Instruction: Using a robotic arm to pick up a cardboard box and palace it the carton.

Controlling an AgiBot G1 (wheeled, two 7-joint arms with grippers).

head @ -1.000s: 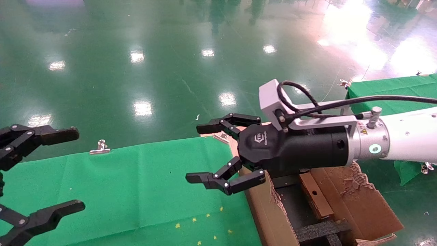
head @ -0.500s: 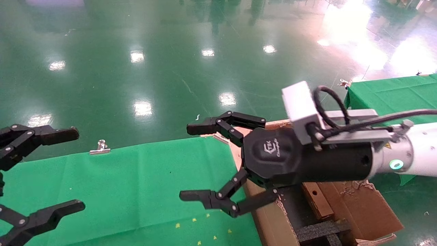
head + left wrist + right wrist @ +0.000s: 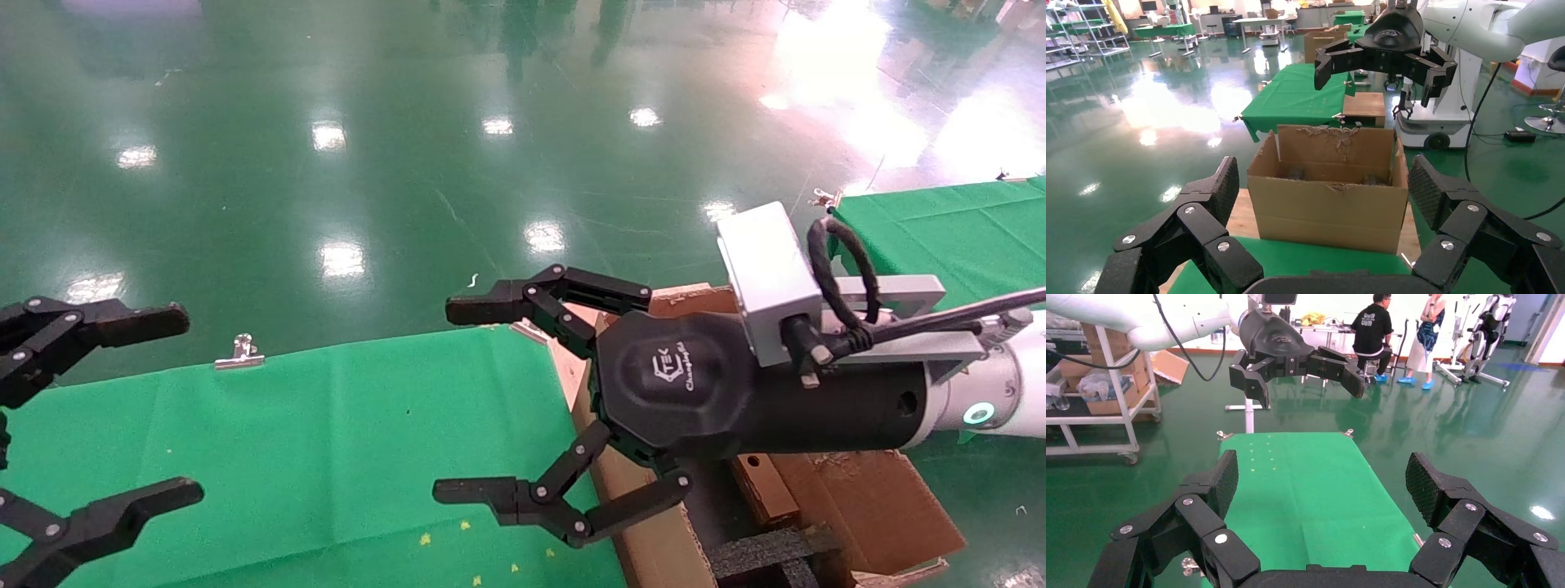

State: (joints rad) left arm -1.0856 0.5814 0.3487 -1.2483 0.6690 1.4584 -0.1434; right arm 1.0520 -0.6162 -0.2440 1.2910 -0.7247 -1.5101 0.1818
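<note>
My right gripper (image 3: 462, 400), black and two-fingered on the white arm, hangs open and empty over the carton's left edge and the green table (image 3: 327, 425). The large brown carton (image 3: 866, 506) with torn flaps stands at the table's right end; it also shows in the left wrist view (image 3: 1330, 205). The small cardboard box (image 3: 768, 494) with a round hole lies inside it, partly hidden by the gripper body, beside black foam (image 3: 760, 551). My left gripper (image 3: 176, 404) is parked open at the far left. The right wrist view shows only bare green cloth between the right gripper's open fingers (image 3: 1324, 478).
A metal clip (image 3: 239, 351) holds the cloth at the table's far edge. A second green-covered table (image 3: 940, 212) stands at the right. Glossy green floor lies beyond. People and a cart (image 3: 1101, 410) stand far off in the right wrist view.
My right gripper has drawn back to the right and rolled, so the camera block swung right. Its fingers have stayed wide open. The small box stays in the carton. The left arm has not moved.
</note>
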